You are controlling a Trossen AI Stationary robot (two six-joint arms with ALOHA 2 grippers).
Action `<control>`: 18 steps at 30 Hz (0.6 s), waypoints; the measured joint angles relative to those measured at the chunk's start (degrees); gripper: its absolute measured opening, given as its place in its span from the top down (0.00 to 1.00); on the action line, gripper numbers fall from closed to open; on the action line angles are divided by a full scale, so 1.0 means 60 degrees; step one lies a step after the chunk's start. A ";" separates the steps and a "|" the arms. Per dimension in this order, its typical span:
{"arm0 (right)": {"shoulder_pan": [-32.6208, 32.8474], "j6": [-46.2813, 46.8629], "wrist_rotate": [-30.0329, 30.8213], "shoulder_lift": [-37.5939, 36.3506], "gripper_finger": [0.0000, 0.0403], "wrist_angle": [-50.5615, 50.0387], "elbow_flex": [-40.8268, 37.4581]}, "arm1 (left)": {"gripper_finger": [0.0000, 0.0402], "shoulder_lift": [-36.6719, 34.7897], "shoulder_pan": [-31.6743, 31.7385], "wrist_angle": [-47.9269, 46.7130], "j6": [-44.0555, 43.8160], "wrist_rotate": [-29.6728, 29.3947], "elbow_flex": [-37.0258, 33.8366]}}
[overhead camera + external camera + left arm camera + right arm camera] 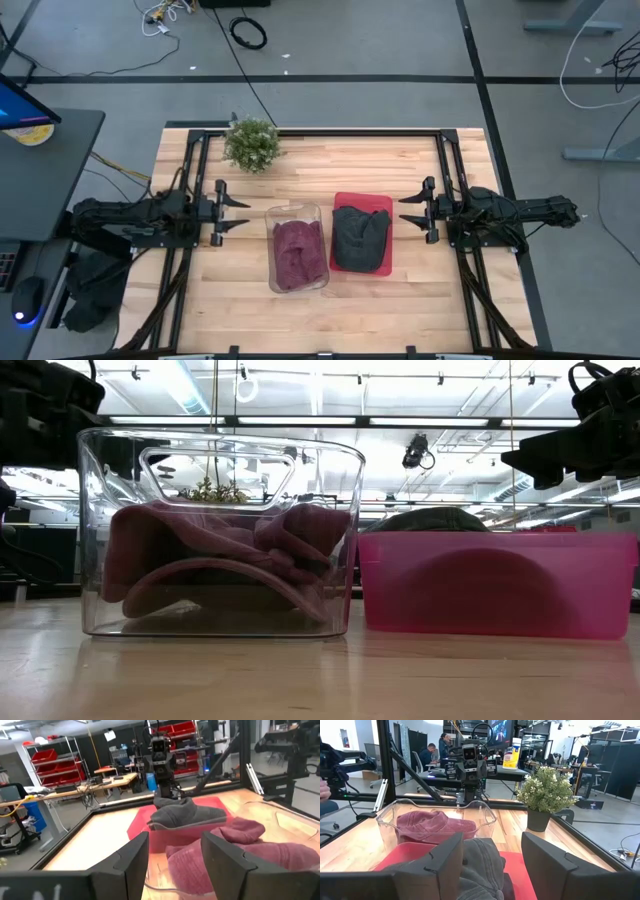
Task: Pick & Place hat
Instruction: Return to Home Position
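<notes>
Fingers first: left gripper [175,837] has its two dark fingers spread part way w/ nothing between them, just a look past them to the bins. Same on the other side: right gripper [492,840] is about half open & empty too.

Task-wise, sorting looks done to me. Red caps [298,255] lie bunched inside the clear bin [295,208] near table centre. In the low view they fill its lower half, one brim curving along the bin floor. Can't count them, prob more than one. Black caps [358,238] sit in the red bin [360,197], just beside the clear one on the right arm's side, heaped a bit above the rim. No cap loose on the table [420,300] that I can see, none in either hand. So nothing left to pick; what's left is prob only parking the arms.

Pose: both arms lie at the table's sides, grippers pointing inward at each other across the bins. Left tips are near the clear bin but apart from it, right tips near the red bin but apart. Low view puts both grippers up off the table, about rim height or higher. Looks close to home pose, can't say for sure. Potted plant [251,143] stands at the back edge on the left arm's side, apart from both
</notes>
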 joint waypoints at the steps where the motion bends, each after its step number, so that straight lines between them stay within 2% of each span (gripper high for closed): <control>1: 0.0001 0.0000 -0.0002 0.0000 0.49 0.0000 0.0000 | 0.54 -0.0006 0.0000 0.0000 0.0020 -0.0014 0.0000; 18: 0.0002 0.0000 0.0001 -0.0004 0.49 0.0000 0.0000 | 0.54 -0.0002 0.0000 0.0139 -0.0115 -0.0086 -0.0007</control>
